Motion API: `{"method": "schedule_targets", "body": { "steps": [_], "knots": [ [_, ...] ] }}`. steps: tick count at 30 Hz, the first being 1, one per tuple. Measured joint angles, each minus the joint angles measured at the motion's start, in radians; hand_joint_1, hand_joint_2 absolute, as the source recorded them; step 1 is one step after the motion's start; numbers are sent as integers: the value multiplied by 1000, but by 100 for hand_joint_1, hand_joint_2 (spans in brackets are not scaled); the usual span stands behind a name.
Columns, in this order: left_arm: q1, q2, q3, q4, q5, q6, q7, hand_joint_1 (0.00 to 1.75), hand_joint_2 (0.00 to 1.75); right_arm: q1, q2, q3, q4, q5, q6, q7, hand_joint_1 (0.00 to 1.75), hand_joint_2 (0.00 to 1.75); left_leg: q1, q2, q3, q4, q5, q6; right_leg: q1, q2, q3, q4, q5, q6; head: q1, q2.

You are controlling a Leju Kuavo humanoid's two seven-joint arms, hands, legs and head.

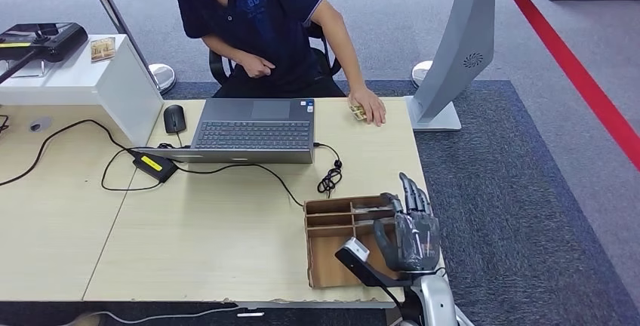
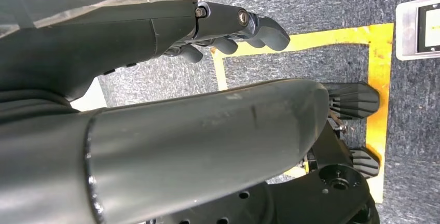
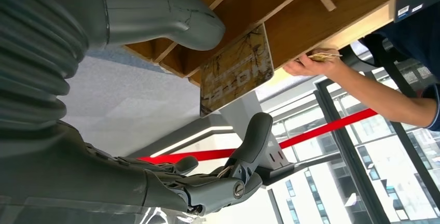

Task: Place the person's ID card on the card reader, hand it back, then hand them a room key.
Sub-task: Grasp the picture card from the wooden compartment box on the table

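Head view: the robot's right hand [image 1: 411, 228] is being held over the brown cardboard tray with thin dividers [image 1: 321, 266] at the near right corner of the pale wooden table [image 1: 226, 228], fingers spread and pointing away from the robot. Across the table, to the right of the grey laptop [image 1: 253, 126], a small yellowish card [image 1: 358, 112] is being pressed to the tabletop under the person's hand [image 1: 368, 107]; whether it is the ID card cannot be told.

Left wrist view: the left hand [image 2: 155, 37] is hanging above grey carpet, loosely bent, thumb apart from the fingers, with nothing being held.

Right wrist view: a worn yellow-and-grey patterned card [image 3: 236, 71], judged to be the room key, is standing on edge against a tray divider. It is being bracketed by the thick grey thumb [image 3: 176, 14] on one side and the darker fingers [image 3: 251, 141] on the other, yet nothing is being gripped; the fingers are well apart from it.

Picking up the key appears to be the step in hand. It is best done by the thumb being brought flat against one face while the fingers are closed onto the other, so the card is not being tipped flat into its compartment.
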Motion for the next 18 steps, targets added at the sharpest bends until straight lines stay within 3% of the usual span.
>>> {"method": "schedule_targets", "body": {
  "steps": [18],
  "knots": [
    [0, 0, 0, 0, -6, -4, 0, 0, 0, -6, 39, -10, 8, -6, 0, -47, 87, 175, 0, 0, 0, 0, 0, 0, 0, 0, 0, 0, 0, 0, 0, 0]
  ]
}}
